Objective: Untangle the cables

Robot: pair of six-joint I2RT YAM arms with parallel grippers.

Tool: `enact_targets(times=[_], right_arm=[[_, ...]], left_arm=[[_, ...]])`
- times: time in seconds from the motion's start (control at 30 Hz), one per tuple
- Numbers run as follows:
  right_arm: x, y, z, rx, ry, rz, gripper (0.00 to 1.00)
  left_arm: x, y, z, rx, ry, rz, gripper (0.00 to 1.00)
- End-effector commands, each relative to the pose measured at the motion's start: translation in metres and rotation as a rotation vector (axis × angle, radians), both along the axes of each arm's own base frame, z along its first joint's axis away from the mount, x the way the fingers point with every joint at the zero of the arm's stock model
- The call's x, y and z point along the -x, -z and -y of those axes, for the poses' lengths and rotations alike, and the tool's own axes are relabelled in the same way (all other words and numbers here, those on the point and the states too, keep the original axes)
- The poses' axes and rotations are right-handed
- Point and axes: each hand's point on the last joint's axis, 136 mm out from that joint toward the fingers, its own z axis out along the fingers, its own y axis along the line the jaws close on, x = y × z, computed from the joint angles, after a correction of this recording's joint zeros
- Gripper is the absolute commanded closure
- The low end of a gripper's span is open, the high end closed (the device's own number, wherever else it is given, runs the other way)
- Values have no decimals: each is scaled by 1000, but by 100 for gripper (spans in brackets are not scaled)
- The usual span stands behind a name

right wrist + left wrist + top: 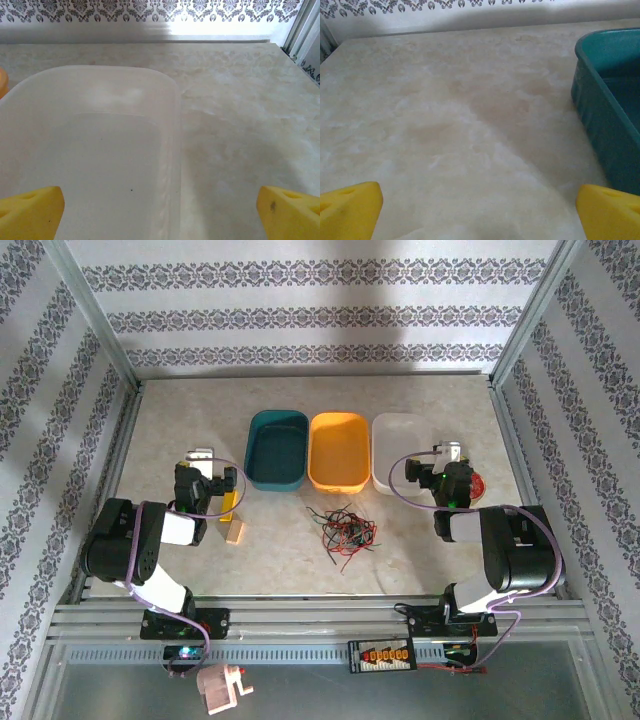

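The cables (345, 530) lie in a loose tangle of thin red, green and black wires on the table's middle, just in front of the orange tray. My left gripper (205, 480) sits well to their left, near the teal tray (607, 125). It is open, with yellow fingertips (350, 210) far apart over bare table and nothing between them (480, 205). To the right of the cables, my right gripper (448, 475) hangs open (160, 210) over the white tray's right rim (170, 150). Its yellow fingertips (32, 210) hold nothing.
Teal tray (277, 448), orange tray (338, 450) and white tray (400, 445) stand side by side behind the tangle, all looking empty. A small tan block (235, 531) lies by the left arm. A red disc (478, 483) lies beside the right gripper.
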Motion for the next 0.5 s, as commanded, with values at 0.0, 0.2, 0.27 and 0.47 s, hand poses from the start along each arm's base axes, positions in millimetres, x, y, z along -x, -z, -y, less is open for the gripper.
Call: enact_targets(times=[0.0, 0.2, 0.27, 0.47], right_arm=[[-5, -8, -4, -2, -14, 29, 2], [-5, -8, -3, -2, -13, 30, 2], [-5, -8, -3, -3, -13, 30, 2], [-5, -8, -3, -2, -13, 31, 2]], left_arm=[[-1, -7, 0, -7, 16, 31, 1], [0, -6, 1, -6, 21, 34, 1], [1, -7, 1, -7, 23, 39, 1], [1, -7, 2, -5, 25, 41, 1]])
